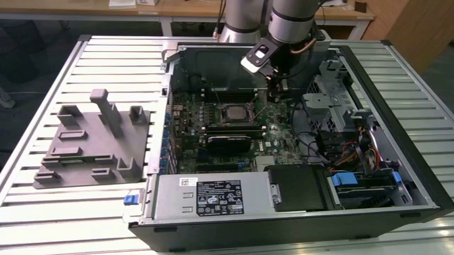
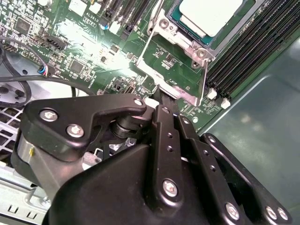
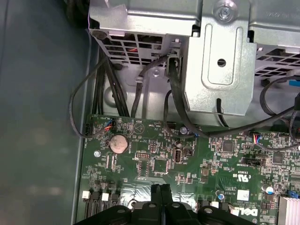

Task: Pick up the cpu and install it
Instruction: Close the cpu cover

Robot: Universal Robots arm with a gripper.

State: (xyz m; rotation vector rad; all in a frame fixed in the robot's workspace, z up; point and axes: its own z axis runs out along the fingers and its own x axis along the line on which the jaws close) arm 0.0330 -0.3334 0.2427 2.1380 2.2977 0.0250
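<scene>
Cpu (image 2: 209, 16): lies flat in the socket (image 1: 224, 113), pale metal top up, ringed by a silver frame (image 2: 194, 51) on the green board (image 3: 154, 154) inside the open case (image 1: 404, 122). Seems already seated; frame latched down or not, cannot tell. Sits near the middle of the board in the exterior view, well apart from the grey fixture (image 1: 92, 143) out on the slatted table (image 1: 42, 79) at the exterior view's left. Gripper (image 1: 273, 96): hangs over the board just beside the socket, toward the exterior view's right. Holds nothing, with black fingers (image 3: 156, 193) pressed together and barely a seam between them in both wrist views. In the second wrist view, tips close to a corner of the frame and clear of the cpu itself; touching the board beneath or not, cannot tell. As for handling, judged by looks alone: thin, stiff and very light, so no weight to fight, yet unforgiving. Smooth lid, likely slippery under hard pads. Underside contacts and socket pins presumably delicate, easily bent by a tilt or a sideways drag. Best taken by two opposite edges and kept level, never by the flat faces or by a corner. Best moved straight up or down, never slid across the socket. Needs only a gentle squeeze, firm enough to stop slipping, light enough not to flick it out sideways.
</scene>
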